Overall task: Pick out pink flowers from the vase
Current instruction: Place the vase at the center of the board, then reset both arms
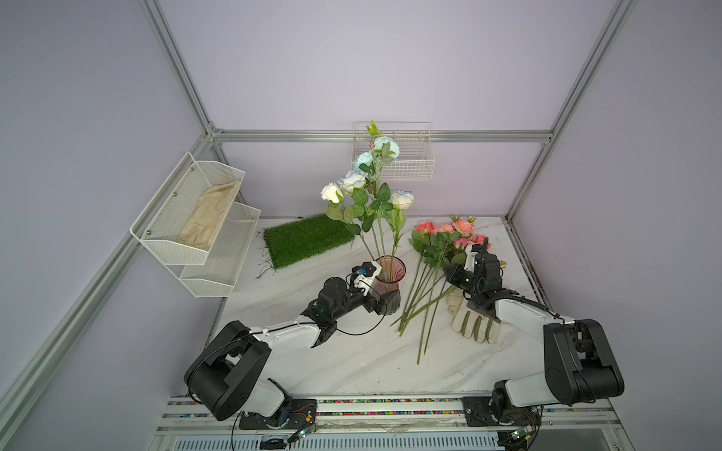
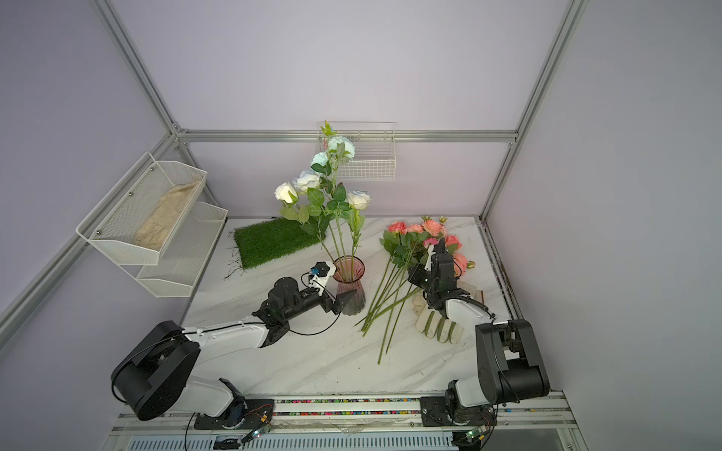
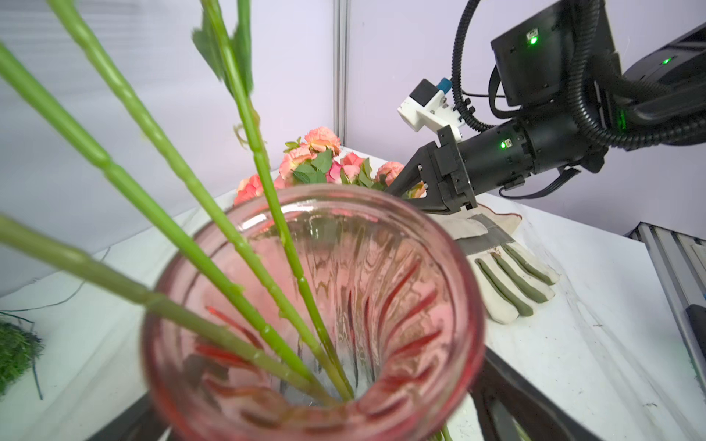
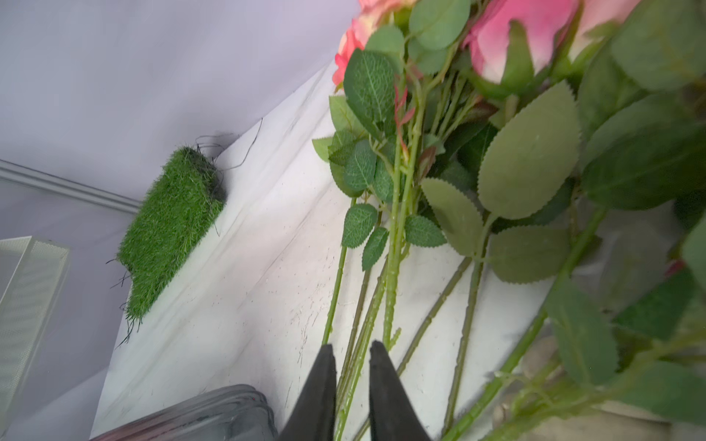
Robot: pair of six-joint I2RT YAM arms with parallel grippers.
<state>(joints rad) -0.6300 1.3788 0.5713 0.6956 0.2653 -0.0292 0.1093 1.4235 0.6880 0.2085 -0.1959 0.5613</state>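
The small ribbed glass vase (image 1: 388,279), pinkish-red at its flared mouth and smoky grey toward the base, stands upright on the white marbled worktop (image 1: 332,359) ahead of me. It holds the green stems of white and pale blue blooms (image 1: 353,181). The pink flowers (image 1: 425,227), with salmon, coral and rose heads on long leafy green stems, lie bundled flat just to my right of the vase. Their heads point toward the back wall and their stem ends fan toward me.
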